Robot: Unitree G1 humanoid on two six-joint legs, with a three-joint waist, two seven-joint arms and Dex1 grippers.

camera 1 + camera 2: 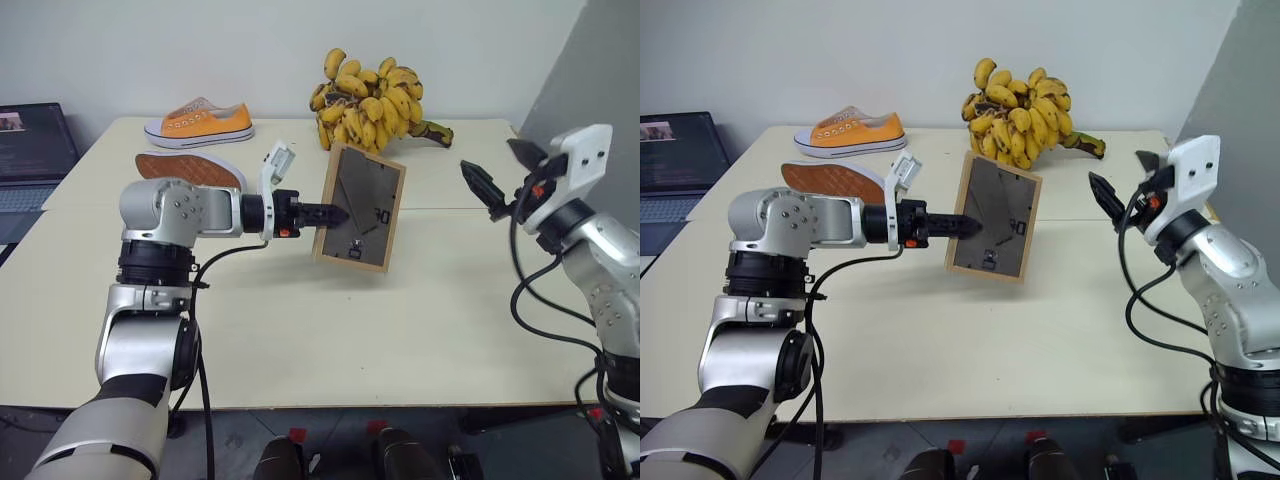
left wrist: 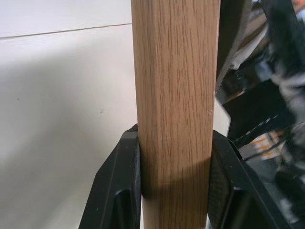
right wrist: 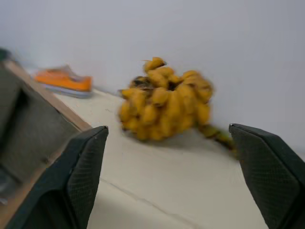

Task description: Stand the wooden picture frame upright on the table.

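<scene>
Now L end effector clamped on wooden picture frame.

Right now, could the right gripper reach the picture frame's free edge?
Probably yes. The right gripper hangs open beside the wooden picture frame, with bare table below the gap. The left gripper clamps the opposite edge, so that side is free.

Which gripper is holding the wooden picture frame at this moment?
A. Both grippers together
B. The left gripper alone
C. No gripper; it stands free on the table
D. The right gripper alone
B. The left gripper is clamped on the side rail of the wooden picture frame, with one black finger on each face of the wood, while the right gripper is open and apart from the frame.
</scene>
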